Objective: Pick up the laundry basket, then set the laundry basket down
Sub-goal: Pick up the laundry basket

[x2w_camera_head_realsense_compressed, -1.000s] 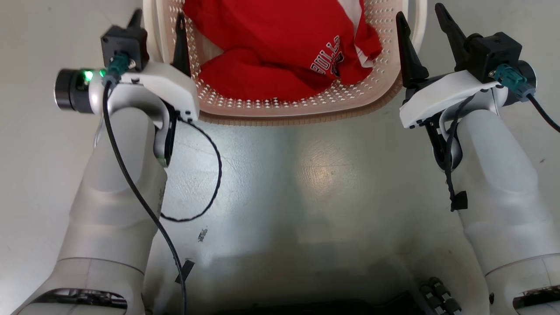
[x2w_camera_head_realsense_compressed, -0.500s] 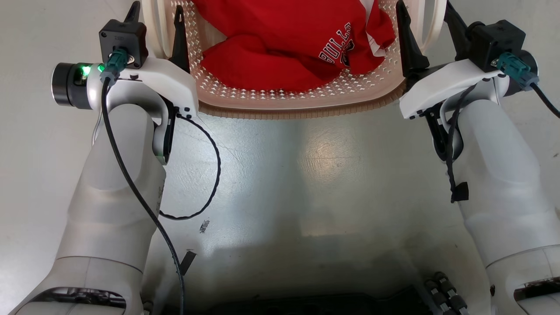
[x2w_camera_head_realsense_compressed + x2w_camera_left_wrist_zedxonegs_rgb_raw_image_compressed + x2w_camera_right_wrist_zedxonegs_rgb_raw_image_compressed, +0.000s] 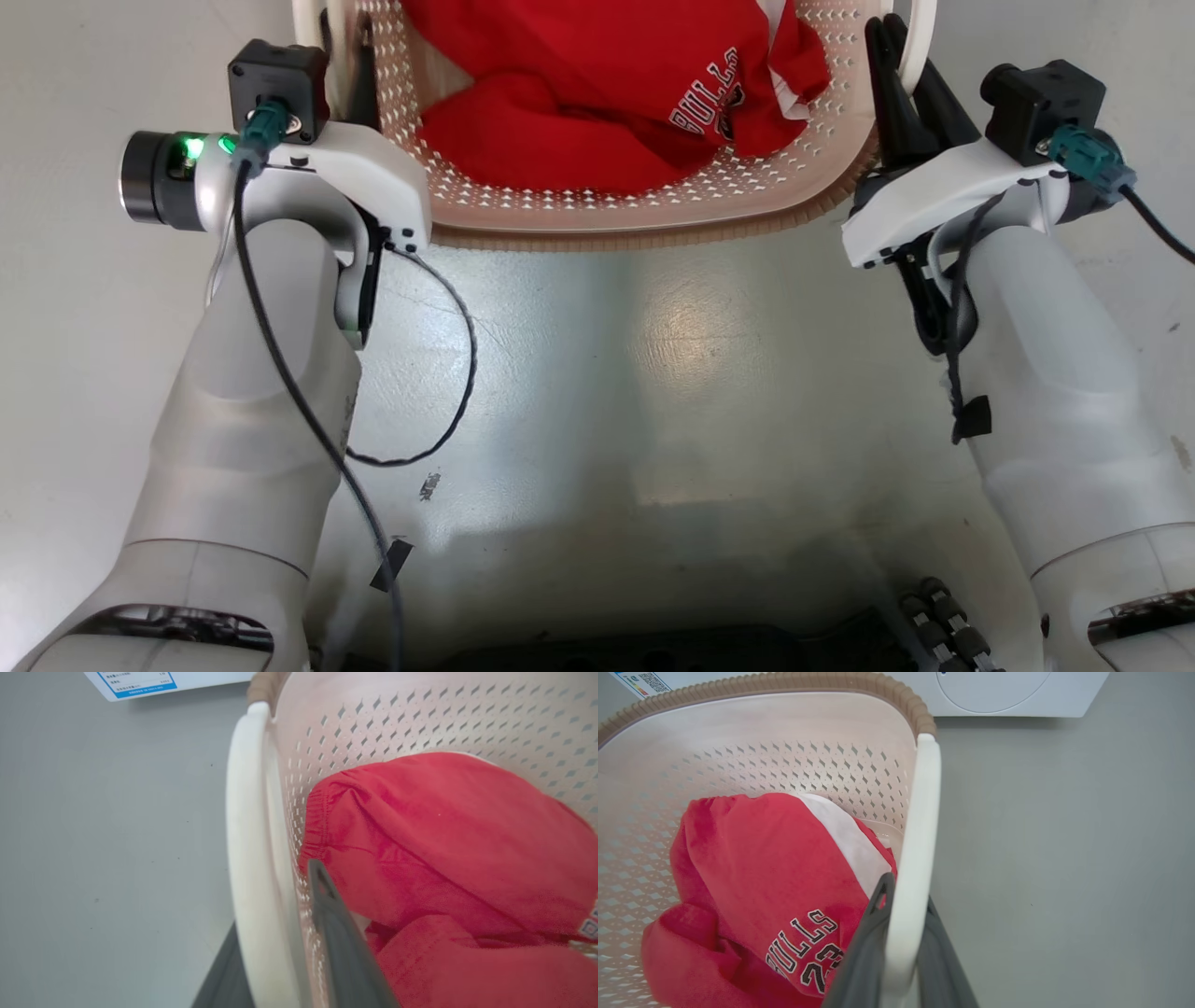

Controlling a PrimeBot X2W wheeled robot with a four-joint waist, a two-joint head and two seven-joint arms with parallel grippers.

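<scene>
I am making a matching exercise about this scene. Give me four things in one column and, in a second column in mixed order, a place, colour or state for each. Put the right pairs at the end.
Things
1. red garment
2. loop handle
3. basket rim
4. washing machine

Descriptions
A. brown, with a woven look
B. standing on the grey floor beyond the laundry basket
C. clamped by the right gripper
D. lying inside the laundry basket

Right pairs: 1-D, 2-C, 3-A, 4-B
</scene>
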